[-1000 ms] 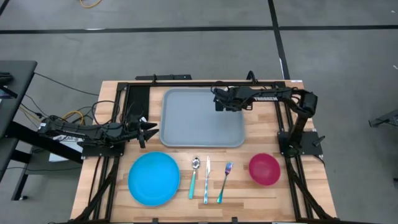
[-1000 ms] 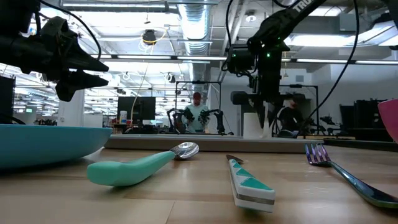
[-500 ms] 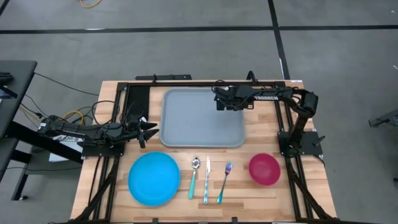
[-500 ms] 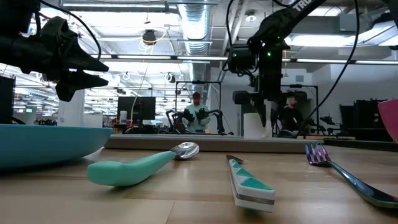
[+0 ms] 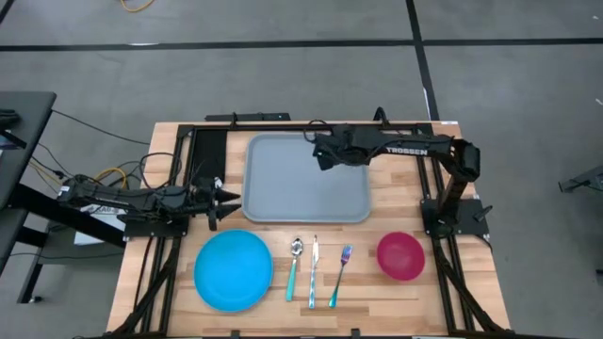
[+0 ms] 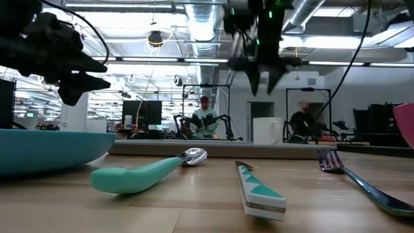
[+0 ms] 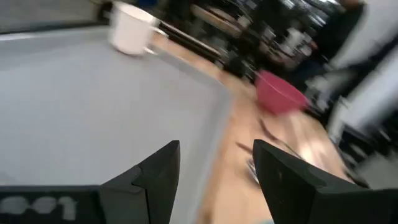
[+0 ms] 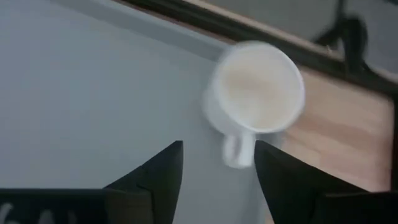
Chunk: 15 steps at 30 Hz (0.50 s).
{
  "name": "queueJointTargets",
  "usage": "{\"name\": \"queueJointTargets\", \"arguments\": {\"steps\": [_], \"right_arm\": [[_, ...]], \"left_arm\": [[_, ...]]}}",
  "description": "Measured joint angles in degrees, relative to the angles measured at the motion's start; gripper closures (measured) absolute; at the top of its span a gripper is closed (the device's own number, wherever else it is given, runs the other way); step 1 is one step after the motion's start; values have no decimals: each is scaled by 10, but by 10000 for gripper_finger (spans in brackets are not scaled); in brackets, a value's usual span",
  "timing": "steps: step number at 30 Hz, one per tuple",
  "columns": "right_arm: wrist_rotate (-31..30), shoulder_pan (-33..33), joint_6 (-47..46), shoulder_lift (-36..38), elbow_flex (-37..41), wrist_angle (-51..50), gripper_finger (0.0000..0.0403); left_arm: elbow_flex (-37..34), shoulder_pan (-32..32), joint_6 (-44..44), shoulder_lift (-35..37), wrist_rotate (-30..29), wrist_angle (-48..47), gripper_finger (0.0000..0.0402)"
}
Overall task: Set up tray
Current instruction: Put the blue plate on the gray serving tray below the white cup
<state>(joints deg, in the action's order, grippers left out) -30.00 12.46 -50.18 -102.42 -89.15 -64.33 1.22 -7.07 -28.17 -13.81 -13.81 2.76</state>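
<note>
On the wooden table (image 5: pixel 476 301), at the upper centre of the high view, lies the tray (image 5: pixel 292 193), grey-blue, flat, long side running across the frame. Right arm: reaches from the right edge over the tray's upper right corner; right gripper (image 5: pixel 322 155) hangs above the tray surface, fingers parted, nothing between them. Left arm: low at the left middle of the frame; left gripper (image 5: pixel 229 197) just beside the tray's left rim, fingers spread, holding nothing. Plate (image 5: pixel 233 270): round, bright blue, lower left, near the tray's lower left corner. Bowl (image 5: pixel 400 255): pink-red, lower right, well apart from the plate. Mug (image 8: pixel 255 96): white, handled, upright, seen from above in the right wrist view, standing on the tray close to its rim near a corner. Cutlery, in a row between plate and bowl below the tray: spoon (image 5: pixel 294 267) with teal handle, knife (image 5: pixel 314 273), fork (image 5: pixel 339 275) with blue handle. Background, low view: two people (image 6: pixel 204 116) in the room beyond the table.
</note>
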Motion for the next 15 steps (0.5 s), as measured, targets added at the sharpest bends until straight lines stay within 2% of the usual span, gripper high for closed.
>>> {"name": "queueJointTargets", "arguments": {"steps": [3, 9, 12, 15], "right_arm": [[-6, -36, 26, 2, -35, 4, 198], [-30, -99, 27, 2, -60, 1, 190], [-58, -132, 39, 2, -61, 1, 191], [-58, -161, 68, 2, -61, 11, 195]], "left_arm": [[31, 0, 2, -1, 39, -80, 210], [145, 0, -8, -13, 44, -340, 210], [178, 0, -48, -33, 57, -376, 210], [201, -1, -101, -83, 91, -400, 210]]}}
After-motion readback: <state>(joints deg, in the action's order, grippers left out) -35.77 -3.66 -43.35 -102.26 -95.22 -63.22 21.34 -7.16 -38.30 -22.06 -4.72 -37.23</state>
